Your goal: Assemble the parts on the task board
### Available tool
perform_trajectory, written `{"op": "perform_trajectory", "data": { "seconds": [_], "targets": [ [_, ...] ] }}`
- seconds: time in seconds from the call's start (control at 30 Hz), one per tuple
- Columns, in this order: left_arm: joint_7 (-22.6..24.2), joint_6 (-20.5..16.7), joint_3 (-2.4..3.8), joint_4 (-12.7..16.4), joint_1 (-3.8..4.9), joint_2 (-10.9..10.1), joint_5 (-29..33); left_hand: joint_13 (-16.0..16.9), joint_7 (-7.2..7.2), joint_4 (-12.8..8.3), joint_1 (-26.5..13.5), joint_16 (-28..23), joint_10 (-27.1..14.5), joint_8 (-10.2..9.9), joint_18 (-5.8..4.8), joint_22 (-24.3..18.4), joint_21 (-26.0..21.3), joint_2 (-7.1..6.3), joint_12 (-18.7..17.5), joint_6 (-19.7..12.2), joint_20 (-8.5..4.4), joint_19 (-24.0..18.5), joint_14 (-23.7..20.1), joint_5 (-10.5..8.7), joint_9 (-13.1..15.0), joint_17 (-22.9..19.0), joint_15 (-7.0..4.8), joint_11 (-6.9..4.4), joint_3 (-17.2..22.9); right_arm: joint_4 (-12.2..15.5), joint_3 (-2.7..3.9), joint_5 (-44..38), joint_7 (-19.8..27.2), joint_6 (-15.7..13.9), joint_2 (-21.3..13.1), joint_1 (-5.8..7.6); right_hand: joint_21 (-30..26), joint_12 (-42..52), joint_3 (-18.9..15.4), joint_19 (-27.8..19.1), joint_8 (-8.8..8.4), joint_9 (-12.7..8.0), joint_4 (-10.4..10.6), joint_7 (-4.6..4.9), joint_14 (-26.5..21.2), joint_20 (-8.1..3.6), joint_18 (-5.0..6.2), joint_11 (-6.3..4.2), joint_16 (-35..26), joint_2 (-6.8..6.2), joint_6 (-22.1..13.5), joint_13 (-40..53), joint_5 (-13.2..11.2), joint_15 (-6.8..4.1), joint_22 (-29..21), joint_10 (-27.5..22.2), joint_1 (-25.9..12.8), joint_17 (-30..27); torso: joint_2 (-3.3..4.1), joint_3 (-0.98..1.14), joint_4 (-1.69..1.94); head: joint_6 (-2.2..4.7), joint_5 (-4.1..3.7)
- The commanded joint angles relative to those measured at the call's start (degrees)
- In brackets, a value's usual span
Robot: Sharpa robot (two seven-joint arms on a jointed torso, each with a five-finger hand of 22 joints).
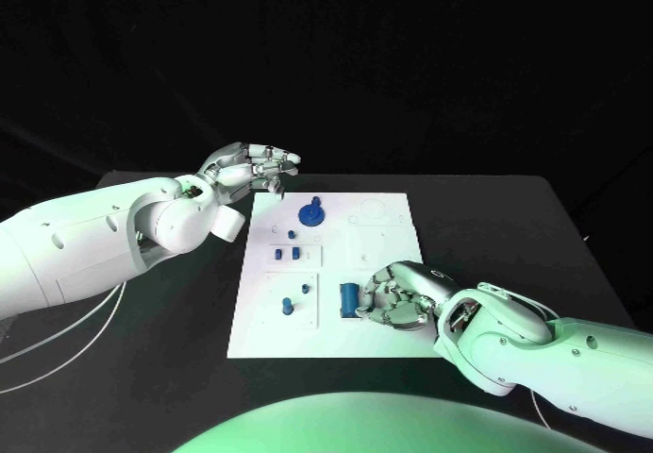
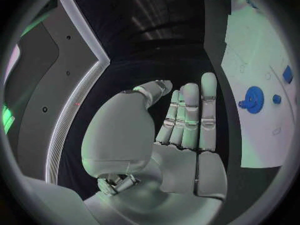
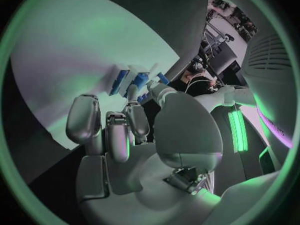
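The task board (image 1: 388, 217) lies in the middle of the black table (image 1: 517, 226), its long sides running away from the robot, with bare table on both sides and beyond its far edge. On it, a blue gear-like part (image 1: 311, 214) sits near the far left corner; two small blue parts (image 1: 285, 253) stand side by side at mid-board on the left, and another small blue peg (image 1: 287, 305) stands in the near-left square. A larger blue cylinder (image 1: 350, 297) lies on its side near the board's middle toward the near end.

The right hand (image 1: 394, 297) hovers over the near right part of the board, just beside that cylinder, fingers curled toward it; the right wrist view shows its fingertips (image 3: 133, 92) right at blue pieces, but whether they grip or only touch I cannot tell.

The left hand (image 1: 252, 170) hangs above the table just off the board's far left corner, holding nothing; in the left wrist view its fingers (image 2: 190, 112) are straight and pressed side by side, the thumb apart.
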Motion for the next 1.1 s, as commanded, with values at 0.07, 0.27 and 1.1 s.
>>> {"op": "perform_trajectory", "data": {
  "seconds": [0.07,0.27,1.1],
  "targets": [
    [1.3,-0.2,-0.12,-0.2,-0.04,0.3,0.3,-0.1,0.03,0.2,-0.2,0.3,-0.5,0.2,0.86,-0.1,-0.3,0.27,0.3,-0.5,0.17,0.1,-0.5,-0.03,0.0,-0.1,0.08,-0.03,-0.2,-0.3,0.03,10.9,15.4,-6.4,-0.8,0.39,-2.7,-1.8,-0.5,-1.2,-1.37,-0.6,-0.2,0.87,4.3,0.41,0.29,0.6,-0.8,0.47,-1.7,0.3,0.6,0.79,2.5,-1.5,1.4,7.5,-0.58,-0.37,-0.24,0.81,-0.17],
    [4.1,-2.9,-0.75,-1.2,-0.48,0.9,2.3,-0.3,0.02,0.3,-0.1,-1.5,-0.6,0.5,0.83,-0.7,-1.8,0.17,0.7,-0.6,0.27,-1.6,-3.0,-0.03,0.0,-1.0,0.22,0.0,-0.2,-6.5,0.14,32.2,29.1,-6.2,-0.4,2.54,-23.7,-20.3,1.0,-9.6,-3.71,-1.1,-2.0,2.54,0.0,1.74,3.64,2.1,-8.4,1.98,-4.5,-11.7,2.3,2.11,-6.7,-13.2,5.2,-5.9,-1.88,-0.91,-0.58,2.54,-0.27],
    [11.0,-9.0,-1.0,-10.7,-5.59,8.0,9.4,-13.0,-11.14,-1.7,-27.8,-66.3,-49.0,-17.4,-9.74,-34.5,-52.6,10.62,-36.8,-47.7,-7.59,-59.4,-61.7,-21.64,-19.0,-29.9,-2.56,-7.16,-31.1,-36.5,2.03,67.0,39.6,3.3,10.9,7.08,-63.3,-69.3,-23.3,-81.2,-23.31,-43.8,-11.9,-4.15,-84.1,-2.19,-5.29,0.06,-87.8,11.47,-54.6,-74.9,-8.2,4.09,-74.9,-81.2,-19.2,-74.9,-4.8,-0.37,-0.11,8.19,-0.63]
  ]
}}
